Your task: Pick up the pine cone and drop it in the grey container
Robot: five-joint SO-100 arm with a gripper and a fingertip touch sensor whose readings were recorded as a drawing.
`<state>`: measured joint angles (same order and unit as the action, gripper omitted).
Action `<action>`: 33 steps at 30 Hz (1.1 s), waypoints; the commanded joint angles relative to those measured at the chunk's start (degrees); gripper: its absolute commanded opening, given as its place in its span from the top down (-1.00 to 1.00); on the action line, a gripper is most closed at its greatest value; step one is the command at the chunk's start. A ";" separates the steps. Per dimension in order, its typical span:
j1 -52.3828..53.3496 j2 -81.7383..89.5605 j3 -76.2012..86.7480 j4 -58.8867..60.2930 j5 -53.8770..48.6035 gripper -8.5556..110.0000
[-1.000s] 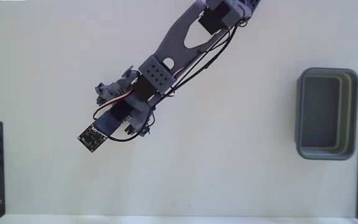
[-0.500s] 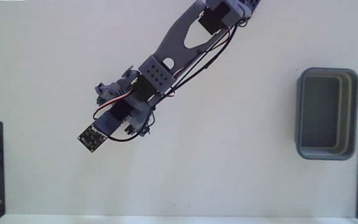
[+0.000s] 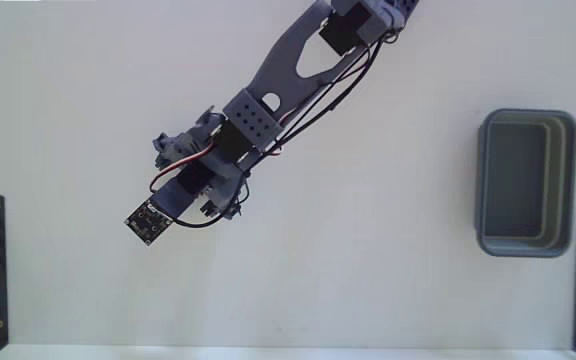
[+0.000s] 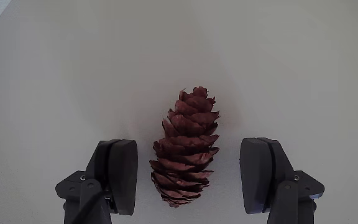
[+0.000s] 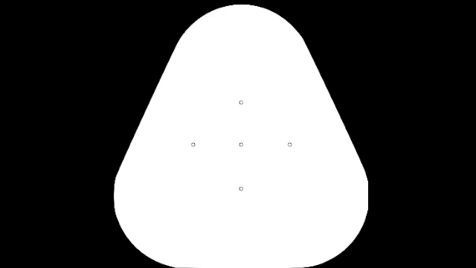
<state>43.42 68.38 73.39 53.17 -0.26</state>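
In the wrist view the pine cone (image 4: 187, 147) lies on the white table (image 4: 303, 62), long axis running 6 to 12 o'clock, between the fingers (image 4: 122, 174) of the gripper (image 4: 190, 177). The jaws stand wide apart, holding nothing, with a gap either side. Best to close evenly across the cone's broad lower half. The grey container (image 3: 525, 182) sits well away at 3 o'clock in the fixed view.

You have a plain white table (image 3: 368, 260) carrying the grey container (image 3: 526, 183) at its right side in the fixed view, well apart from the pine cone (image 4: 186, 148), which lies lengthwise on the bare surface in the wrist view, hidden under the arm from above.
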 commanded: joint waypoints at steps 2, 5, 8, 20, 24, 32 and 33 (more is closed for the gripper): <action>-0.28 2.64 -0.17 -0.98 0.26 -0.89; -0.28 2.64 -0.17 -0.98 0.26 -0.88; -0.28 2.64 -0.17 -0.98 0.26 -0.86; -0.28 2.64 -0.17 -0.98 0.26 -0.80; -0.28 2.64 -0.17 -0.98 0.26 -0.79; -0.28 2.64 -0.17 -0.98 0.26 -0.75; -0.28 2.64 -0.17 -0.98 0.26 -0.74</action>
<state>43.42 68.38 73.39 53.17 -0.26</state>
